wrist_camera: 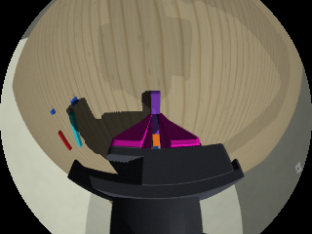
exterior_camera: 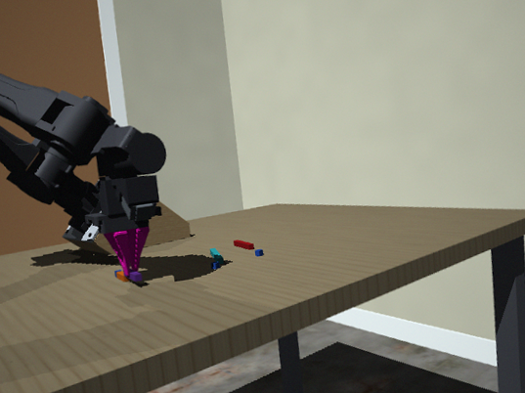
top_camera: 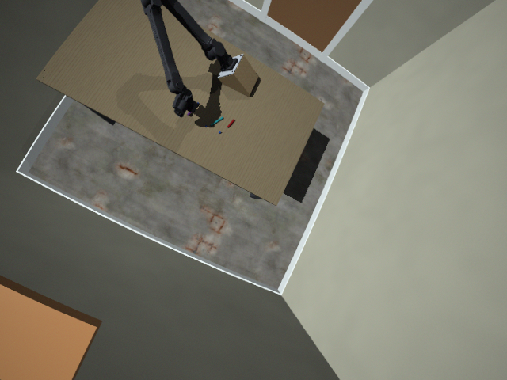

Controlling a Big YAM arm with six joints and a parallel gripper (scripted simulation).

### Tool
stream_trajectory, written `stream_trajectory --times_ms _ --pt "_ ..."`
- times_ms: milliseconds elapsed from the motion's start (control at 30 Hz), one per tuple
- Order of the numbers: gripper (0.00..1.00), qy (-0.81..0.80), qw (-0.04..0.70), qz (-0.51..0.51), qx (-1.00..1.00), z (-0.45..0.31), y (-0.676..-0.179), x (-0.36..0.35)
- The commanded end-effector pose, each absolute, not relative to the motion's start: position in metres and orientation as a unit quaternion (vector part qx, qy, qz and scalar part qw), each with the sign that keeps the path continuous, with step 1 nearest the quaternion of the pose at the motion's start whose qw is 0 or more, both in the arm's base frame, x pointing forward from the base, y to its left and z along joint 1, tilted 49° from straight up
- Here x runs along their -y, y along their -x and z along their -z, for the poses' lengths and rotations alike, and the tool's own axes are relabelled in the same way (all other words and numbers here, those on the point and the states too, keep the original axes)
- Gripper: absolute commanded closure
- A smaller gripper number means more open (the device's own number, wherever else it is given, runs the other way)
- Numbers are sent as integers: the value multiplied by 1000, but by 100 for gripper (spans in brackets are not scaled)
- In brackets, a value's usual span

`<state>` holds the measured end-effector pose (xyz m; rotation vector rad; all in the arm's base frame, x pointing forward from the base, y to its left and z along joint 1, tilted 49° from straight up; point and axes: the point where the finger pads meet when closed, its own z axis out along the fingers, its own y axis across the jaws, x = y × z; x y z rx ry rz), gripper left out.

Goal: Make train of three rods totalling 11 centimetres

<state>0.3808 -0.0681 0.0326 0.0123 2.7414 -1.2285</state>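
My gripper (exterior_camera: pixel 134 273) is shut on a purple rod (exterior_camera: pixel 135 276) and holds it down at the table top. An orange rod (exterior_camera: pixel 121 275) lies right beside and behind the purple rod; in the wrist view the orange rod (wrist_camera: pixel 156 139) lies in line with the purple rod (wrist_camera: pixel 155 100), between my magenta fingers. I cannot tell whether their ends touch. To the right lie a turquoise rod (exterior_camera: pixel 216 255), a red rod (exterior_camera: pixel 243 244) and two small blue rods (exterior_camera: pixel 259 252) (exterior_camera: pixel 215 266). One blue rod sits close to the turquoise rod's near end.
A wooden wedge block (exterior_camera: pixel 167 228) with the arm's base plate stands behind my gripper. The table's right edge (exterior_camera: pixel 511 218) is far from the rods. The arm casts a dark shadow (exterior_camera: pixel 181 267) between the purple rod and the turquoise rod.
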Motion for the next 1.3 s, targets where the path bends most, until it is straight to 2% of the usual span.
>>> stream_trajectory --times_ms 0,1267 --pt "96 2 80 408 -910 -36 -398 62" --pt "96 6 78 408 -910 -34 -397 61"
